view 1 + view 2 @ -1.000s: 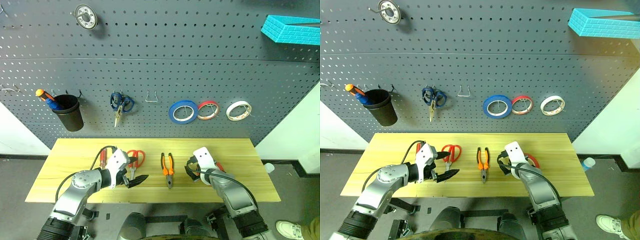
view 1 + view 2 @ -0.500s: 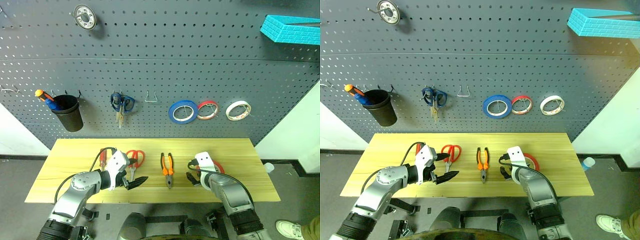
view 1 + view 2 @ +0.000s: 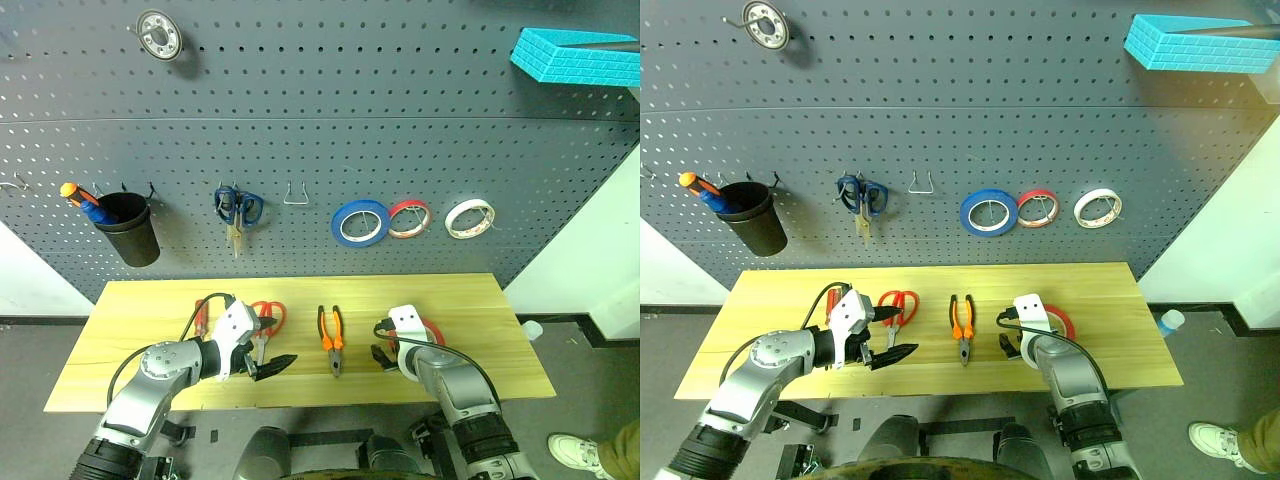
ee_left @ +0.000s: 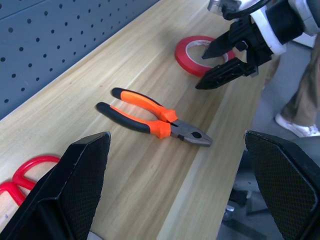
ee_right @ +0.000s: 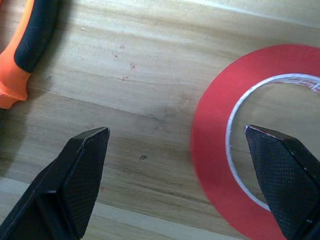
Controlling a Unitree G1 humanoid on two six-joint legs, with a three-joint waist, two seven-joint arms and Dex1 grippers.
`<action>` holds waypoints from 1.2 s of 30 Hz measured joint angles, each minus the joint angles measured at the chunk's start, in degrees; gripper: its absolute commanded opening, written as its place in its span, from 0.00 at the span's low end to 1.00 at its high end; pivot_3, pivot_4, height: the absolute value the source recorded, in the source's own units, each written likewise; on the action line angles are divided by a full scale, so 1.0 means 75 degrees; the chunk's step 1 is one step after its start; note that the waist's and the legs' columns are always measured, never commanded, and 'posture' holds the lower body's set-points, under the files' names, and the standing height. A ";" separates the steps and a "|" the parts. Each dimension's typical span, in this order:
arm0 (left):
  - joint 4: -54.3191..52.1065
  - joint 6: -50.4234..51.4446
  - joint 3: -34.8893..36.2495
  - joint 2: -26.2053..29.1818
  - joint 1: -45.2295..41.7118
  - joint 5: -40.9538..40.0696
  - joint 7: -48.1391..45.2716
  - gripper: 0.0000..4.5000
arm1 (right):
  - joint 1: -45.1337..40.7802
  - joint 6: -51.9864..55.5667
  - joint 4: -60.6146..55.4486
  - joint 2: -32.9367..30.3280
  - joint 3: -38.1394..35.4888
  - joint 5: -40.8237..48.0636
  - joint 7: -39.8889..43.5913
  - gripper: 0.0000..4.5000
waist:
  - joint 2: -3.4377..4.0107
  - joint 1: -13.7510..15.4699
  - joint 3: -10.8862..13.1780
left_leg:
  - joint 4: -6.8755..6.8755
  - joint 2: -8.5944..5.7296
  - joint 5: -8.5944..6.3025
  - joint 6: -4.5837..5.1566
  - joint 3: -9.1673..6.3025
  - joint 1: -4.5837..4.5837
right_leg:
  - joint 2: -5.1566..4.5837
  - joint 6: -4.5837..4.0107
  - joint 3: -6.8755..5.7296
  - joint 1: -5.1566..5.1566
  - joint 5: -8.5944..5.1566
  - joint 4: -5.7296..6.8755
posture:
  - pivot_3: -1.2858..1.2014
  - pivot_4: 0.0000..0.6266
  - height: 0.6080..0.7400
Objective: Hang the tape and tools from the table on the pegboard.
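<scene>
Red tape (image 5: 220,150), pliers (image 4: 152,122), red scissors (image 3: 268,318) lie flat on table (image 3: 150,300)

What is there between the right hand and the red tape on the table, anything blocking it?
Nothing visible. The right hand, open, hangs close over bare table at the edge of the red tape. The pliers lie off to its side.

The light yellow wooden surface (image 3: 150,300) is lying in front of me, carrying four things in a row: a small red-handled screwdriver (image 3: 204,317), red-handled scissors (image 3: 268,318), orange-and-black pliers (image 3: 332,338) and a flat red tape roll (image 4: 199,48), each lying apart.
</scene>
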 measured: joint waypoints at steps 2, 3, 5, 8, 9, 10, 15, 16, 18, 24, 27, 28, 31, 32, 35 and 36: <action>-0.0096 0.0067 0.0000 0.0022 0.0001 -0.0001 -0.0001 0.99 | -0.0056 -0.0065 0.0121 0.0000 -0.0001 0.0000 0.0001 1.00 | 0.0000 0.0001 0.0000 | 0.0000 0.0000 0.0000 0.0000 0.0000 0.0000 | 0.0000 0.0000 0.0000 0.0000 0.0000 0.0000 | 0.67 0.02 0.72; -0.0151 0.0103 0.0000 0.0030 0.0002 -0.0002 0.0000 0.99 | -0.0078 -0.0096 0.0180 0.0000 -0.0003 0.0000 0.0002 1.00 | 0.0003 0.0000 0.0002 | 0.0000 0.0000 0.0000 0.0000 0.0000 0.0000 | 0.0000 0.0000 0.0000 -0.0001 0.0000 0.0000 | 0.67 0.02 0.72; -0.0243 0.0151 0.0000 0.0050 0.0018 -0.0006 0.0002 0.99 | -0.0117 -0.0173 0.0310 0.0000 -0.0003 -0.0001 0.0004 1.00 | 0.0004 -0.0001 0.0003 | -0.0001 0.0000 0.0000 0.0000 0.0000 0.0001 | 0.0000 0.0000 0.0000 -0.0002 0.0000 0.0000 | 0.67 0.03 0.72; -0.0446 0.0251 0.0002 0.0105 0.0092 -0.0017 0.0005 0.99 | -0.0158 -0.0314 0.0498 -0.0004 -0.0003 -0.0002 0.0011 1.00 | 0.0011 -0.0005 0.0009 | -0.0001 0.0000 0.0000 0.0000 0.0000 0.0000 | 0.0000 0.0000 0.0000 -0.0002 0.0000 0.0000 | 0.67 0.05 0.72; -0.0497 0.0289 0.0003 0.0119 0.0120 -0.0020 0.0007 0.99 | -0.0185 -0.0341 0.0574 -0.0005 -0.0003 -0.0002 0.0015 1.00 | 0.0015 -0.0006 0.0012 | -0.0001 0.0000 0.0000 0.0000 0.0000 0.0001 | 0.0000 0.0000 0.0000 -0.0002 0.0000 0.0000 | 0.67 0.05 0.72; -0.0554 0.0327 0.0003 0.0125 0.0143 -0.0024 0.0009 0.99 | -0.0195 -0.0367 0.0620 -0.0008 -0.0003 -0.0002 0.0019 1.00 | 0.0021 -0.0005 0.0017 | -0.0001 0.0000 0.0000 0.0000 0.0000 0.0000 | 0.0000 0.0000 0.0000 -0.0002 0.0000 0.0000 | 0.67 0.06 0.72; -0.0852 0.0477 0.0012 0.0183 0.0367 -0.0042 0.0040 0.99 | -0.0219 -0.0453 0.0728 -0.0032 -0.0002 -0.0006 0.0062 1.00 | 0.0053 -0.0014 0.0056 | -0.0001 0.0000 0.0000 0.0001 0.0000 0.0000 | 0.0000 0.0003 0.0000 -0.0004 -0.0002 0.0000 | 0.67 0.09 0.72; -0.0906 0.0499 0.0019 0.0208 0.0407 -0.0046 0.0048 0.99 | -0.0217 -0.0483 0.0748 -0.0042 0.0004 -0.0009 0.0072 1.00 | 0.0059 -0.0014 0.0073 | -0.0001 0.0001 0.0000 0.0001 -0.0001 0.0000 | 0.0000 0.0004 0.0000 -0.0004 -0.0003 0.0000 | 0.68 0.10 0.72; -0.1042 0.0555 0.0030 0.0250 0.0503 -0.0086 0.0071 0.99 | -0.0217 -0.0537 0.0748 -0.0070 0.0012 -0.0014 0.0088 1.00 | 0.0067 -0.0015 0.0097 | -0.0001 0.0001 -0.0001 0.0001 -0.0001 0.0000 | 0.0000 0.0004 0.0000 -0.0004 -0.0003 0.0000 | 0.68 0.11 0.72; -0.1334 0.0673 0.0095 0.0379 0.0763 -0.0198 0.0147 0.99 | -0.0208 -0.0679 0.0737 -0.0071 0.0024 -0.0021 0.0085 1.00 | 0.0076 -0.0030 0.0170 | -0.0001 0.0001 -0.0001 0.0001 -0.0004 0.0000 | 0.0000 0.0011 0.0000 -0.0004 -0.0007 0.0000 | 0.68 0.13 0.72; -0.1426 0.0749 0.0114 0.0452 0.0886 -0.0219 0.0174 0.99 | -0.0198 -0.0724 0.0727 -0.0065 0.0028 -0.0031 0.0080 1.00 | 0.0070 -0.0035 0.0198 | -0.0001 0.0001 -0.0001 0.0002 -0.0004 0.0001 | 0.0000 0.0012 0.0000 -0.0004 -0.0008 0.0000 | 0.68 0.13 0.72; -0.1437 0.0772 0.0114 0.0464 0.0913 -0.0239 0.0178 0.99 | -0.0196 -0.0744 0.0727 -0.0065 0.0030 -0.0037 0.0079 1.00 | 0.0064 -0.0034 0.0209 | -0.0001 0.0001 -0.0001 0.0001 -0.0004 0.0000 | 0.0000 0.0013 0.0000 -0.0004 -0.0009 0.0000 | 0.68 0.13 0.72; -0.1456 0.0803 0.0118 0.0529 0.0939 -0.0298 0.0202 0.99 | -0.0194 -0.0797 0.0727 -0.0064 0.0030 -0.0061 0.0083 1.00 | 0.0064 -0.0035 0.0233 | -0.0001 0.0001 -0.0001 0.0001 -0.0005 0.0001 | 0.0000 0.0012 0.0000 -0.0004 -0.0009 0.0000 | 0.68 0.13 0.72; -0.1487 0.0806 0.0118 0.0540 0.0938 -0.0306 0.0209 0.99 | -0.0195 -0.0815 0.0727 -0.0064 0.0029 -0.0068 0.0086 1.00 | 0.0064 -0.0038 0.0243 | -0.0001 0.0001 -0.0001 0.0002 -0.0005 0.0000 | 0.0000 0.0013 0.0000 -0.0004 -0.0009 0.0000 | 0.68 0.13 0.72; -0.1533 0.0812 0.0118 0.0542 0.0938 -0.0341 0.0237 1.00 | -0.0201 -0.0830 0.0728 -0.0065 0.0028 -0.0071 0.0093 0.92 | 0.0060 -0.0046 0.0266 | -0.0002 0.0001 -0.0001 0.0001 -0.0006 0.0000 | 0.0000 0.0015 -0.0001 -0.0004 -0.0010 0.0000 | 0.68 0.13 0.72; -0.1559 0.0814 0.0118 0.0543 0.0938 -0.0345 0.0245 1.00 | -0.0208 -0.0832 0.0728 -0.0068 0.0024 -0.0072 0.0097 0.87 | 0.0061 -0.0048 0.0276 | -0.0002 0.0001 -0.0001 0.0001 -0.0006 0.0000 | 0.0000 0.0015 -0.0001 -0.0004 -0.0011 0.0000 | 0.68 0.13 0.72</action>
